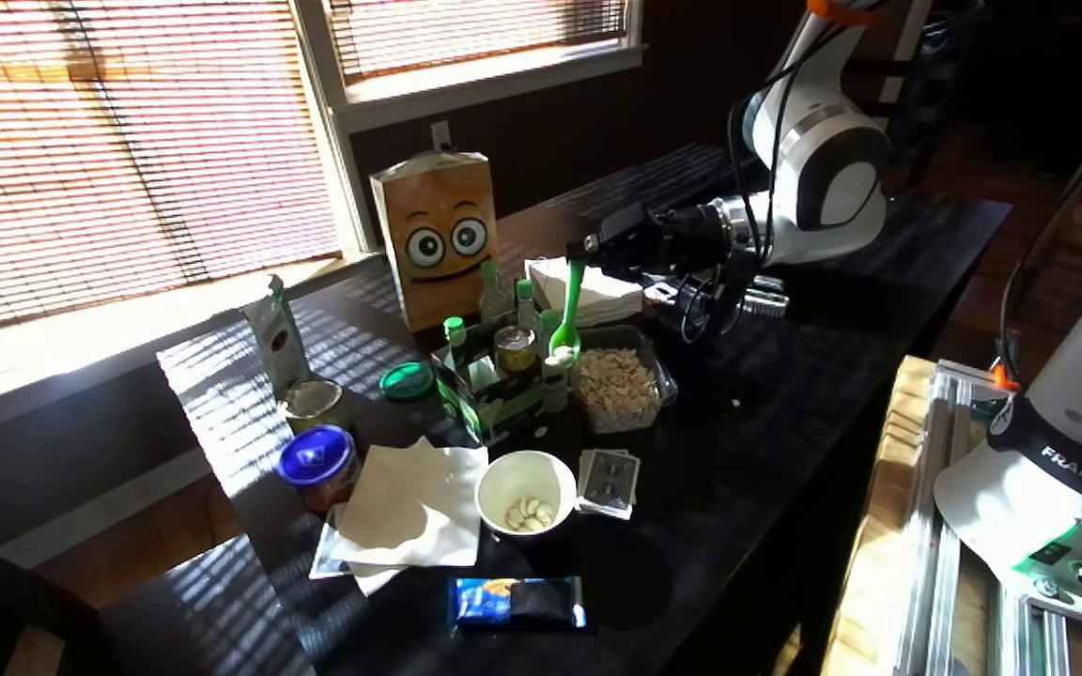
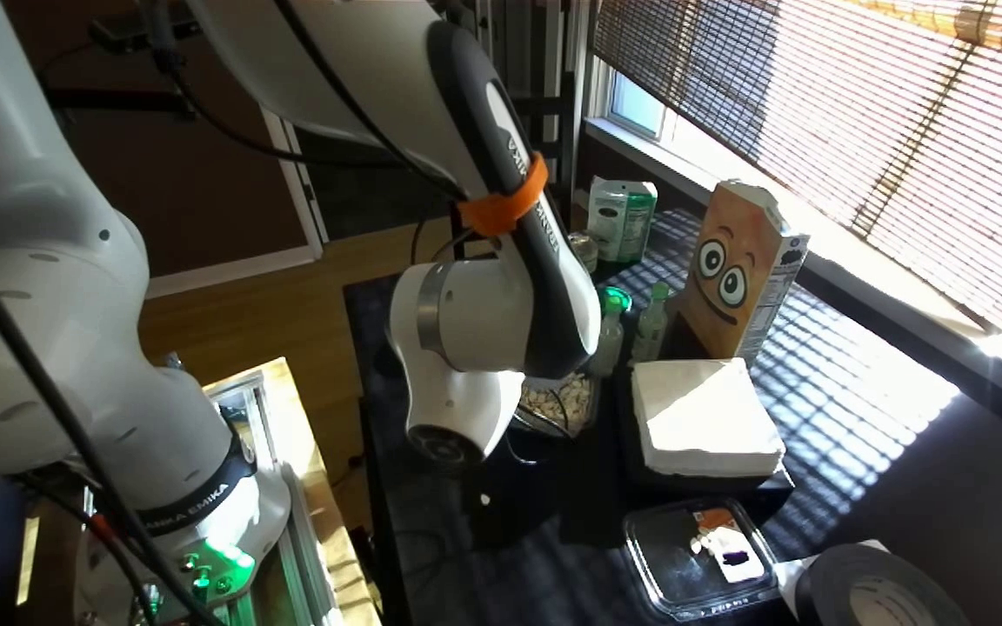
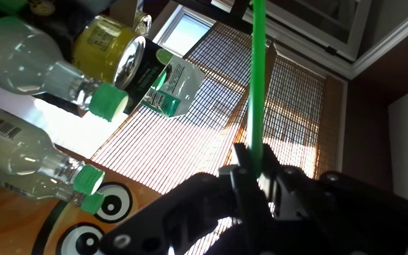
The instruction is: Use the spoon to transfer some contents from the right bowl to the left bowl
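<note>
You have the slender green plastic spoon [image 1: 570,305] head-down, the end effector [image 3: 254,156] clenched on its handle. Pale bits [image 1: 563,355] show at its head, so it is probably loaded. That head hangs by the edge of the square clear plastic container [image 1: 620,424] holding tan, crumbly pieces [image 1: 616,376]; whether over it or just beside, you cannot tell. Farther out, the round white bowl [image 1: 520,472], seemingly your left one, holds a few cream pieces [image 1: 530,514]: some transfer may be done. Left to do, I judge: carry this load there and tip it in.
</note>
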Controlling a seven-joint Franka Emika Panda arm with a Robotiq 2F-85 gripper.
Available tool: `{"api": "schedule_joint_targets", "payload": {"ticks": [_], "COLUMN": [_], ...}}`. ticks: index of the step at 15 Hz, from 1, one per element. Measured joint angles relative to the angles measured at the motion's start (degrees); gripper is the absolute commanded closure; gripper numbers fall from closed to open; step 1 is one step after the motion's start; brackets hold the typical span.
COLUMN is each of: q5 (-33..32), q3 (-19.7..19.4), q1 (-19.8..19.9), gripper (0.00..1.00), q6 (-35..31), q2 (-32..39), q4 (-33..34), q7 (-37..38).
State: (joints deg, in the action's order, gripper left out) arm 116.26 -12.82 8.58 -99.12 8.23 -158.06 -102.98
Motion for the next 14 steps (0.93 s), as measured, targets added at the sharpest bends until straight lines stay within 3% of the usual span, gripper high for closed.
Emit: {"api": "schedule_joint_targets", "payload": {"ticks": [2,3,5,6,14], "q5": [3.13,4.7,4.91,4.9,7.52], "q3": [2.23,3.28,3.71,3.52,4.07], "q1": [-1.48,-2.25,-2.73,-2.63,-3.09], "gripper": [0.97,0.89,0.89,0.97,0.97], "q6": [-1.03,-1.67,-1.77,-1.77,-3.87], "q2": [0.05,0.06,0.14,0.14,0.28], "q4": [0.16,0.15,0.15,0.15,0.15], "q7": [0.62,1.25,1.3,1.3,-3.29]}}
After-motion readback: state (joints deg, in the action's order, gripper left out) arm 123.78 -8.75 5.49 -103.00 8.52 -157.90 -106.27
